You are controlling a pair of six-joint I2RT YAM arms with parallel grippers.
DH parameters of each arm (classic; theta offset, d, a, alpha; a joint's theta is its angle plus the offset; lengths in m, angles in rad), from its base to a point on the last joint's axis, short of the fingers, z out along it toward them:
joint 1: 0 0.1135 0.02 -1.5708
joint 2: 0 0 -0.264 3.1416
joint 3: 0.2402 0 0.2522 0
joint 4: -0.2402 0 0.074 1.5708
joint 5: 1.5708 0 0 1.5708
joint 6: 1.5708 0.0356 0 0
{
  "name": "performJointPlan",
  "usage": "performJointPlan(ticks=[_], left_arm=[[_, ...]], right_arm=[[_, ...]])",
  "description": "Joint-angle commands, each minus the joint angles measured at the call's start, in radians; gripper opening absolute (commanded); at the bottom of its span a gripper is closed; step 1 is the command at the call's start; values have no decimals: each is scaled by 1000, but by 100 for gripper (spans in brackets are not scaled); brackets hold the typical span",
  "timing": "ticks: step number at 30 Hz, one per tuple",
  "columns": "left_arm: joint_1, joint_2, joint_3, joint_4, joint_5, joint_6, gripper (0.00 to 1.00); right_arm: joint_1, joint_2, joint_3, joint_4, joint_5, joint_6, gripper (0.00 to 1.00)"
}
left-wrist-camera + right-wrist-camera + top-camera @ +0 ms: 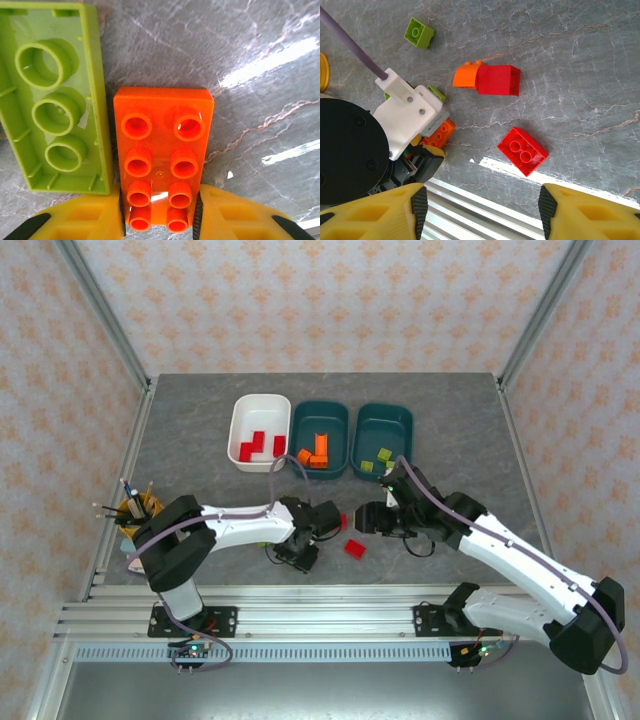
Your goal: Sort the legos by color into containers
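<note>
My left gripper (160,215) is shut on an orange lego (162,150) that lies studs-up on the table, its pads against both long sides. A lime lego (55,95) lies upside down just left of it. In the top view the left gripper (322,520) points straight down at the table. The right gripper (482,210) is open and hangs above a red lego (522,151). Further off lie a red lego (497,80) joined to an orange one (465,77), and a small lime lego (419,32). The white tub (240,410) holds red legos, the middle teal tub (300,430) orange ones, the right teal tub (405,425) lime ones.
A yellow-rimmed cup with pens (138,508) stands at the left edge beside the left arm. An aluminium rail (320,620) runs along the table's near edge, close under the right gripper. The left arm's wrist (407,112) sits left of the red lego.
</note>
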Motion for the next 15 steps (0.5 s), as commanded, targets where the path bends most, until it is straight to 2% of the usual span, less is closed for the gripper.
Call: performJointPlan(ticks=[1, 8, 15], left_arm=[[-6, -42, 33, 87, -47, -44, 36], [5, -170, 139, -33, -66, -116, 36], [150, -237, 295, -99, -9, -146, 35]], right_arm=[[4, -33, 0, -8, 39, 10, 62], [4, -62, 67, -69, 104, 3, 61], [2, -60, 170, -74, 216, 22, 60]])
